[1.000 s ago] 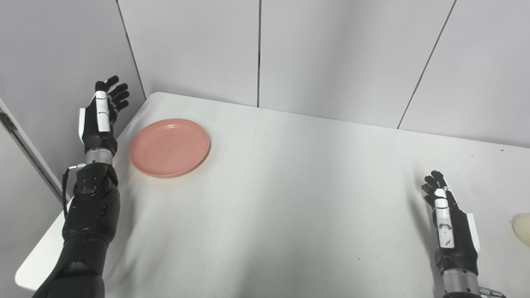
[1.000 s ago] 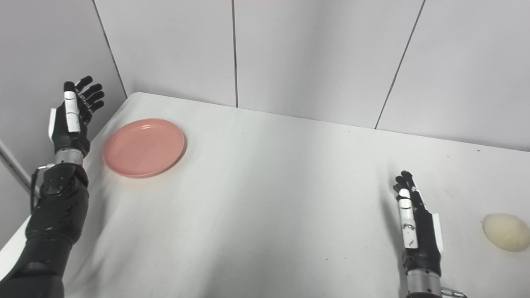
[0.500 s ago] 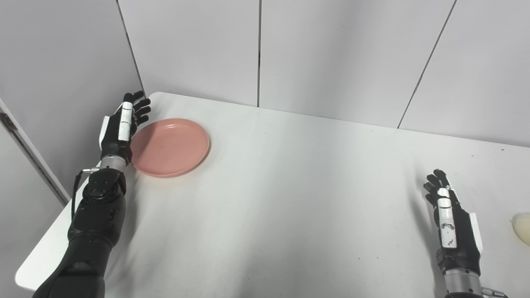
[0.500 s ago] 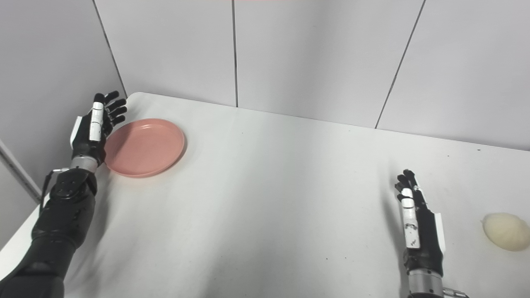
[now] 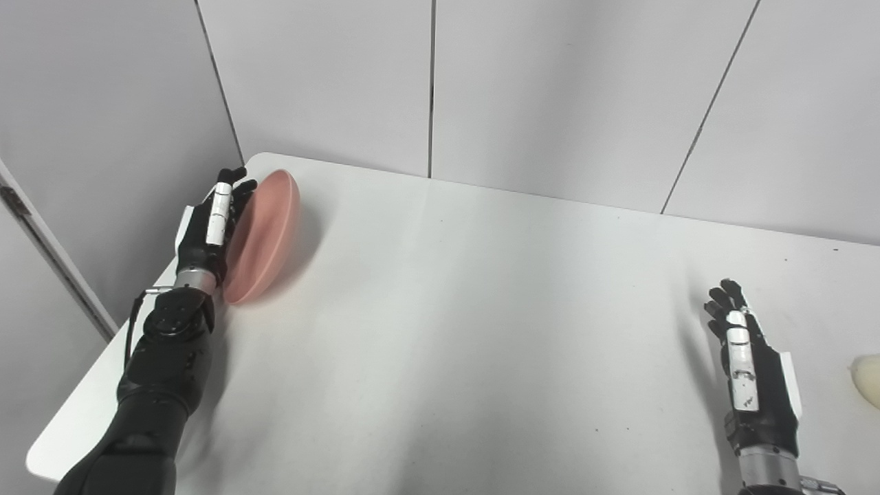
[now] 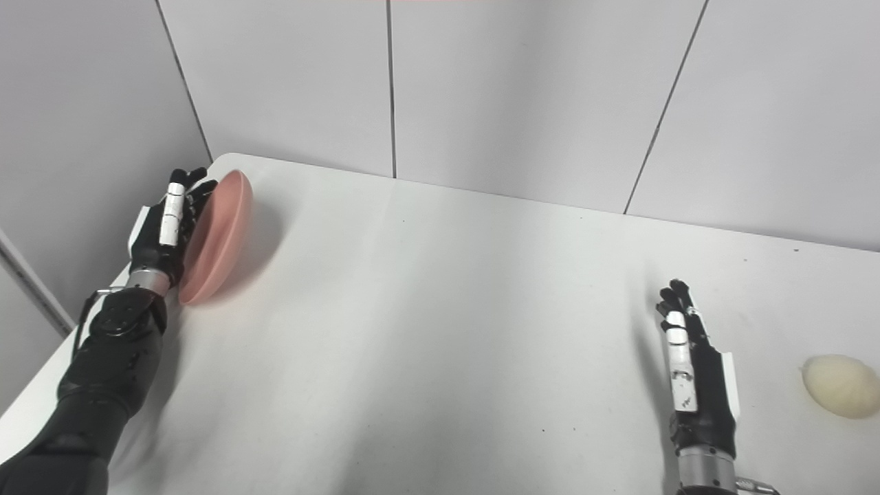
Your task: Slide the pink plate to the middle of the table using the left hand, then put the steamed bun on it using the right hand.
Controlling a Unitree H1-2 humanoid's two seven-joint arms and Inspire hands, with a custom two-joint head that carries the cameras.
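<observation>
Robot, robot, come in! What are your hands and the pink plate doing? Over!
Left hand open, pressed against pink plate. Plate tipped up on edge, far left. Right hand open, idle; steamed bun beside it. Nothing in the way.

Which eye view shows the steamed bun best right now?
The right eye view: the whole steamed bun lies on the table, beyond the open right hand. In the left eye view the picture's right edge cuts it to a sliver.

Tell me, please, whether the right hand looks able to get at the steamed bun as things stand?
Probably yes: the right hand is open and holds nothing, the steamed bun lies just beside it on the table, and nothing lies between them.
</observation>
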